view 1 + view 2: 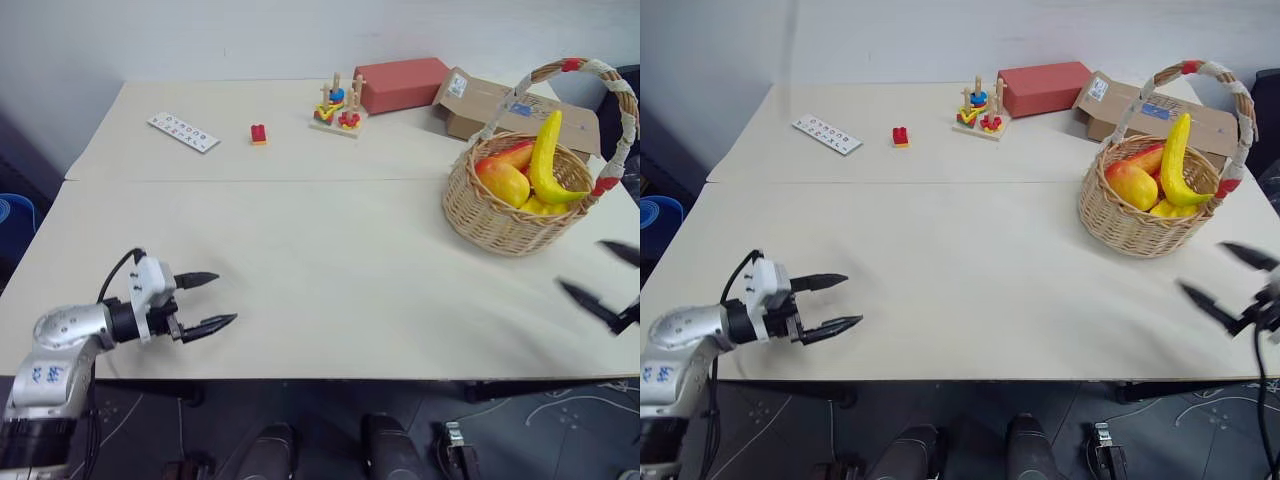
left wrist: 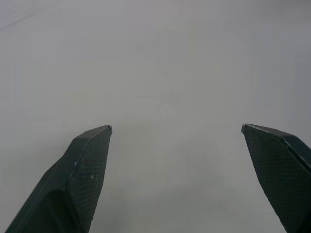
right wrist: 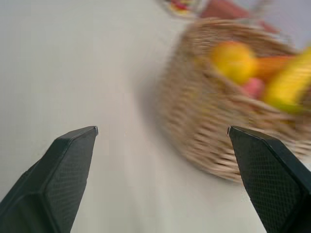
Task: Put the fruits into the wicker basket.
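Banana point(image 1: 548, 160) and half-hidden mango point(image 1: 505, 180) lie in the wicker basket point(image 1: 500, 225); both grippers' fingers gape wide, empty.

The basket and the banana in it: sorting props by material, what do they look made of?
The basket looks like light-tan woven wicker, its weave showing; the arched handle seems wrapped in white cloth. The banana looks like glossy moulded plastic, probably a toy, judging by its shine.

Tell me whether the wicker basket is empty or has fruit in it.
It has fruit in it: the wicker basket stands upright on the table with the banana and the mango resting inside.
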Tool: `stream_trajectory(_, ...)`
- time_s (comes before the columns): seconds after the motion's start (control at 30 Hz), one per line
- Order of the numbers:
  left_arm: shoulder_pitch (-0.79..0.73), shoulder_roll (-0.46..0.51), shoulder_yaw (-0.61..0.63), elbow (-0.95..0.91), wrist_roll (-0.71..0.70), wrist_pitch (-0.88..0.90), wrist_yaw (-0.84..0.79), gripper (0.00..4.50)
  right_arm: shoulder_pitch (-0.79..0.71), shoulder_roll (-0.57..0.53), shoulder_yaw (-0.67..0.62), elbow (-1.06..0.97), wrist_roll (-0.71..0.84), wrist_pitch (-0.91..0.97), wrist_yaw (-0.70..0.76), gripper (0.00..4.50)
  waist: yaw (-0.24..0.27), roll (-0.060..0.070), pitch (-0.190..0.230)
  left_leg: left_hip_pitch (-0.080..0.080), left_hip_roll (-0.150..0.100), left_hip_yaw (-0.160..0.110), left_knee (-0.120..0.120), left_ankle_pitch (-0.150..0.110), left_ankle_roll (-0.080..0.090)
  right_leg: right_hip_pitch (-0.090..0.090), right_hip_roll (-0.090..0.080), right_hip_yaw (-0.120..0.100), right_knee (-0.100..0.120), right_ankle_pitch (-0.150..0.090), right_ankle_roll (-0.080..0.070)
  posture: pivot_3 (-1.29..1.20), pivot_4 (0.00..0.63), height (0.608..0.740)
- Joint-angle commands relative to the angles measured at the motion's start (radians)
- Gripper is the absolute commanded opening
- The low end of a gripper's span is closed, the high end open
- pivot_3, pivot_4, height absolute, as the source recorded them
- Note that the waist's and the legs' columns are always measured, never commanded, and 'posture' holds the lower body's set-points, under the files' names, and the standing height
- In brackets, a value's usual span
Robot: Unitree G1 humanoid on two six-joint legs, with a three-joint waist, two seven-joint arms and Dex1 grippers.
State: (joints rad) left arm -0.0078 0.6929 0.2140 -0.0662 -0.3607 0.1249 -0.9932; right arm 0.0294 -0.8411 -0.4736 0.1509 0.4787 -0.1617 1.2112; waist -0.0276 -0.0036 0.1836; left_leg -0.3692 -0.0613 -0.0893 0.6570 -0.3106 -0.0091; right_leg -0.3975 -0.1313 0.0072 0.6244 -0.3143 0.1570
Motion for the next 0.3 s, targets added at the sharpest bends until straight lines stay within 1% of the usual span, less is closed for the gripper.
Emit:
stream_trajectory(0.03, 0.046, -0.041, -0.005, -0.018, 0.062, -0.120, 0.061, 4.50, -0.018, 0.036, 0.132, -0.113, 0.024, 0.061, 0.039, 4.46, 0.003, 0.000, 0.000, 0.002, 0.001, 0.000, 0.000, 0.000, 0.000, 0.002, 0.000, 0.000, 0.000, 0.000, 0.000, 0.00, 0.150, 0.740)
stream_trajectory(0.1, 0.063, -0.078, 0.001, -0.029, 0.090, -0.160, 0.118, 4.50, -0.072, 0.080, 0.204, -0.096, 0.001, 0.046, 0.044, 4.46, 0.006, 0.000, 0.000, 0.001, 0.001, -0.001, 0.000, -0.001, 0.000, 0.002, 0.000, -0.001, -0.001, 0.000, 0.000, 0.00, 0.150, 0.740)
stream_trajectory(0.2, 0.072, -0.116, 0.011, -0.052, 0.098, -0.170, 0.184, 4.50, -0.150, 0.152, 0.280, -0.015, -0.054, -0.041, 0.052, 4.46, 0.013, 0.000, 0.000, 0.001, 0.000, -0.001, 0.001, -0.001, 0.000, 0.002, 0.000, -0.001, -0.001, 0.000, 0.000, 0.00, 0.150, 0.740)
stream_trajectory(0.3, 0.088, -0.124, -0.008, -0.092, 0.128, -0.175, 0.221, 4.50, -0.192, 0.193, 0.301, 0.049, -0.080, -0.099, 0.036, 4.46, 0.026, 0.000, 0.000, 0.001, 0.000, -0.002, 0.001, -0.001, -0.001, 0.001, 0.000, -0.001, -0.001, 0.000, -0.001, 0.00, 0.150, 0.740)
